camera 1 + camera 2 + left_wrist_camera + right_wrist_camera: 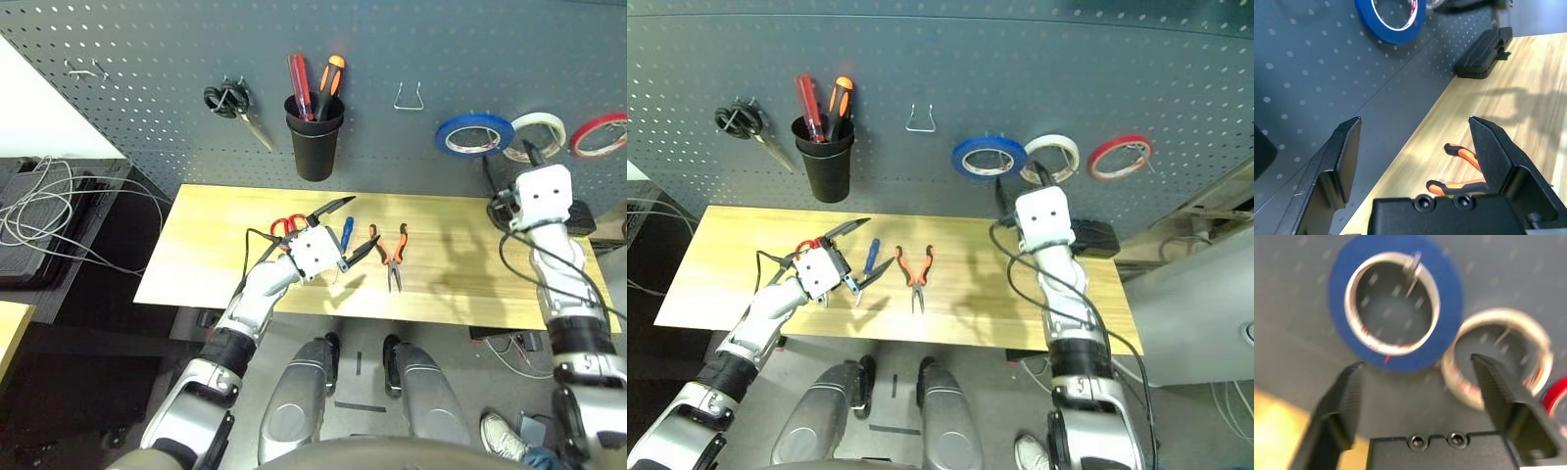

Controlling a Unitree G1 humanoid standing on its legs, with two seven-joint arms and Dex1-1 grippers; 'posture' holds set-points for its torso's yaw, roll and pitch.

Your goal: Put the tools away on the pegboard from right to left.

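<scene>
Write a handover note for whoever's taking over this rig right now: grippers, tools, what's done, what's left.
Left gripper: open and empty, over the table by the screwdriver.
Right gripper: open and empty, up at the pegboard by the tape rolls.
Done: blue tape roll hangs on its hook, left of the white one.
Left, all on the table: needle-nose pliers, blue-handled screwdriver, red-handled scissors.
Going right to left, the pliers look next, probably for the bare hook.

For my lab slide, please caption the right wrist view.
Open right end effector before hanging blue, white and red tape rolls.
</scene>
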